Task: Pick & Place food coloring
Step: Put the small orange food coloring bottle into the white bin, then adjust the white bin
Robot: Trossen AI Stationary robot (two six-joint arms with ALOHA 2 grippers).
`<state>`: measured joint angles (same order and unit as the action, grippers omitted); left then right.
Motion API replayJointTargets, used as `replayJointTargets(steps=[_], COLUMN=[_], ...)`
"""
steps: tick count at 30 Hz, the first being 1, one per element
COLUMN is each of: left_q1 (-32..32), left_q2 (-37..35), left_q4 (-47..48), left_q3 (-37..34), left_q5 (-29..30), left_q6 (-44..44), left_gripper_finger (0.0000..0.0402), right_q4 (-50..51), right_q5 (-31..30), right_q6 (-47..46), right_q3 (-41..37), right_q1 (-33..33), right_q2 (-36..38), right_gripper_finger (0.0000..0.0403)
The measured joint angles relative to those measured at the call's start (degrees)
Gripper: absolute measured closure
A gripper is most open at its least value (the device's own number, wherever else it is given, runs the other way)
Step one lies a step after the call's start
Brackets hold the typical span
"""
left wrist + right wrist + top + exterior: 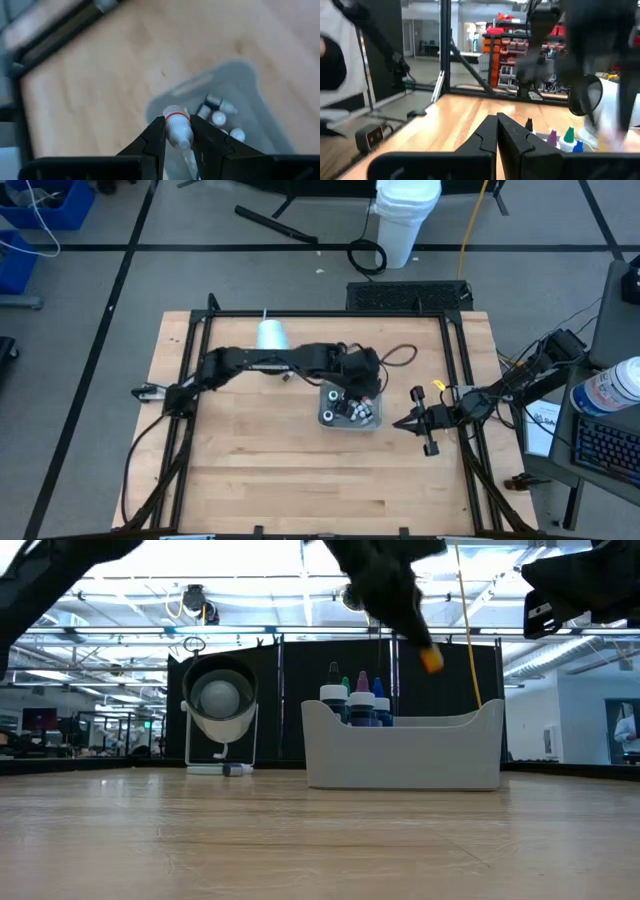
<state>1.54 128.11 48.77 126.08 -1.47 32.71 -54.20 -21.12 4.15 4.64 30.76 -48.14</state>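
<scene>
Nearest the left wrist camera, the left gripper (179, 137) is clamped on a small food coloring bottle (177, 131), white with a red band below its cap, held between the two dark fingers. Directly beneath it sits the grey tray (260, 120), with several more small bottles (218, 112) lying and standing inside.

From above, going left to right: the left arm reaches from the left edge of the tabletop (250, 470) toward its middle, passing a big white cylinder (271, 335) near the far edge. The left gripper (357, 387) hangs over the grey tray (327, 416), which rests near the middle of the tabletop and holds a cluster of bottles (352, 410). Well apart, close to the right edge, the right gripper (408, 421) waits with its fingers together, holding nothing.

In the level view the tray (405, 755) shows bottles with green, pink and blue tips (360, 700) standing above its rim.

The step in hand appears to be setting the held bottle into the tray. Doing it well likely means lowering straight down into a free gap, clear of the standing bottles, and parting the fingers only once the bottle is low enough not to topple its neighbours.

No brand, label or writing is readable anywhere.
</scene>
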Motion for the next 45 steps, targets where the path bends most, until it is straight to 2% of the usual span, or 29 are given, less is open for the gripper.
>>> replayJointTargets(steps=[5, 10, 19, 24, 33, 37, 45], left_q1=[-0.1, -0.2, 0.7, 0.6, 0.3, 0.2, 0.4], left_q2=[4.0, 6.6, 10.0, 9.9, 9.9, 9.9, 9.5], left_q4=[2.1, 0.2, 0.5, 0.0, 0.3, 0.9, -1.0], left_q3=[-0.2, -0.1, -0.1, -0.1, -0.1, -0.1, -0.1], left_q5=[0.0, 0.0, 3.5, 1.5, 1.4, 1.2, 0.0], left_q6=[3.6, 7.9, 13.4, 13.6, 12.5, 11.3, 8.8], left_gripper_finger=[0.0321, 0.0321, 0.0321, 0.0321, 0.0319, 0.0303, 0.0245], right_q4=[1.1, 3.9, 5.8, 5.8, 5.3, 5.2, 5.2], right_q5=[-1.6, -1.6, -1.5, -1.6, -1.5, -1.5, -1.4], right_q6=[-2.7, -4.9, -8.9, -8.5, -7.6, -7.1, -6.9], right_q3=[0.0, 0.0, -0.2, -0.2, -0.2, -0.2, -0.2], right_q1=[0.0, 0.0, 0.0, 0.0, 0.0, 0.0, 0.0], right_q2=[0.3, 0.2, -0.3, -0.6, -0.6, -0.6, -0.6], right_gripper_finger=[0.0401, 0.0401, 0.0401, 0.0401, 0.0401, 0.0401, 0.0401])
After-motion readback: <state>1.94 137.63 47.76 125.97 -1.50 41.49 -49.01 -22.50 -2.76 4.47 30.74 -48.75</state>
